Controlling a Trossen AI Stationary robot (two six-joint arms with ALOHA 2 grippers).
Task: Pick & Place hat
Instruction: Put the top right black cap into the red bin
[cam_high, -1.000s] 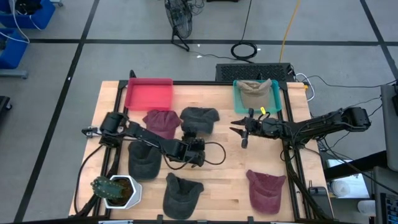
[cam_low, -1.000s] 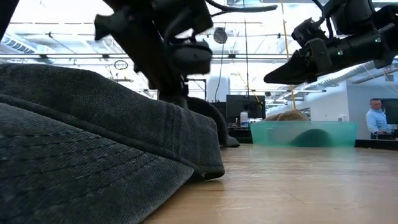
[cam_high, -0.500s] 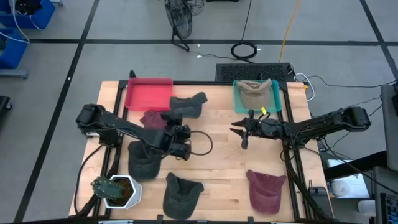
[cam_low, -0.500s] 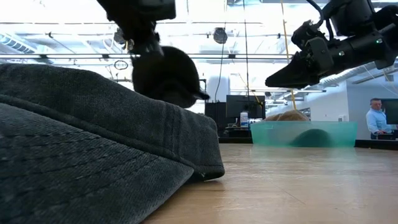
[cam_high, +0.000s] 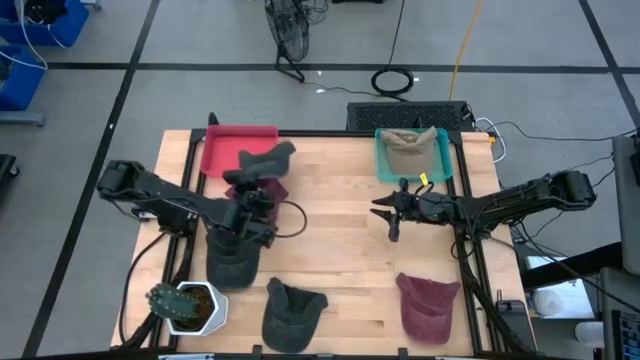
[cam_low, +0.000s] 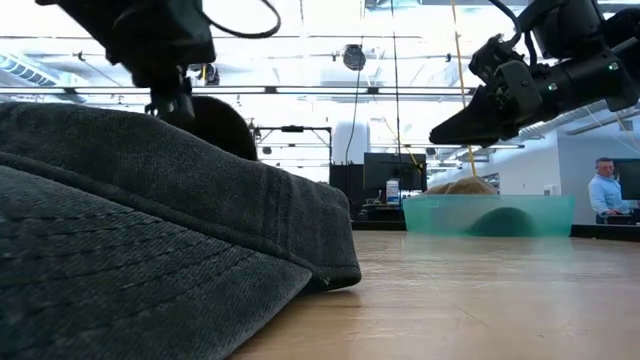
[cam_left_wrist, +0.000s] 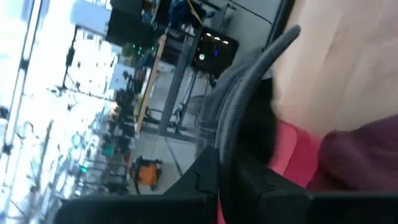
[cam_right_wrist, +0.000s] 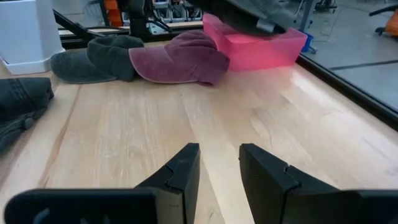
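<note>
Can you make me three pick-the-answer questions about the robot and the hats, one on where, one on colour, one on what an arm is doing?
1. Where is the tan hat?
A. in the green bin
B. in the pink bin
C. beside the plant

2. What colour is the bin under the lifted hat?
A. blue
B. pink
C. yellow

3. What is the left gripper doing?
A. resting empty on the table
B. holding the plant
C. holding a dark grey hat in the air

Answers: 1 A, the tan hat lies inside the green bin. 2 B, the bin is pink. 3 C, the grey hat hangs from the left gripper above the pink bin's edge.
</note>
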